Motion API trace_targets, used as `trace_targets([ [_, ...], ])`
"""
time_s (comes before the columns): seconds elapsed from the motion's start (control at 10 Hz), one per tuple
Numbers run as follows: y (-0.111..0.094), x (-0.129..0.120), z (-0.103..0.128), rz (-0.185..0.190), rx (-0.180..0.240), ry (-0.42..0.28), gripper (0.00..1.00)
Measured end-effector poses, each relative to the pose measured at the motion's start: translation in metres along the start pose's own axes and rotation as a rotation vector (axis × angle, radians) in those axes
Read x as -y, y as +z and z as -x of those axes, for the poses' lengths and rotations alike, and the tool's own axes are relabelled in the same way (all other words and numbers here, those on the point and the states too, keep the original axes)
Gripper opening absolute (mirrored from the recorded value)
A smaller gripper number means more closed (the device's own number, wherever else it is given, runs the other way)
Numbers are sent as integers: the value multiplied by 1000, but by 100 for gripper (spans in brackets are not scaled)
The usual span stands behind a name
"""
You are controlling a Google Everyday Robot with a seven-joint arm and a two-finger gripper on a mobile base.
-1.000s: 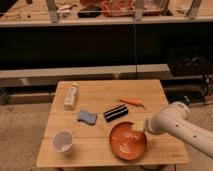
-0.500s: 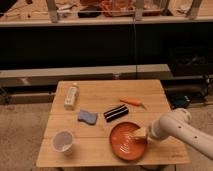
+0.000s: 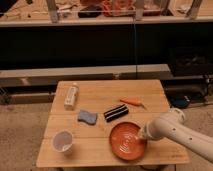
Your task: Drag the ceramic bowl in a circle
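Note:
The ceramic bowl [image 3: 128, 140] is a wide, shallow orange-red bowl with faint rings inside. It sits on the wooden table [image 3: 100, 95] near the front edge, right of centre. My gripper [image 3: 142, 135] comes in from the right on a white arm [image 3: 180, 132] and reaches the bowl's right rim. The arm hides most of the gripper.
A small white cup [image 3: 63, 141] stands at the front left. A blue sponge [image 3: 87, 118], a black striped packet [image 3: 116, 113], an orange carrot [image 3: 132, 102] and a white bottle lying flat [image 3: 71, 96] lie further back. Shelves with clutter stand behind the table.
The arm has moved lower, bringing the gripper down at the bowl's right rim. The bowl has not moved.

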Motion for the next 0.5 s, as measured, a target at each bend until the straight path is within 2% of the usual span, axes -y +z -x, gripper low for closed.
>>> trace_targets([
  [0.1, 1, 3, -2, 4, -2, -6, 12],
  [0.2, 2, 6, -4, 8, -3, -11, 7],
  [0.3, 4, 10, -6, 10, -2, -20, 6],
  [0.5, 6, 14, -8, 10, 0, -27, 10],
])
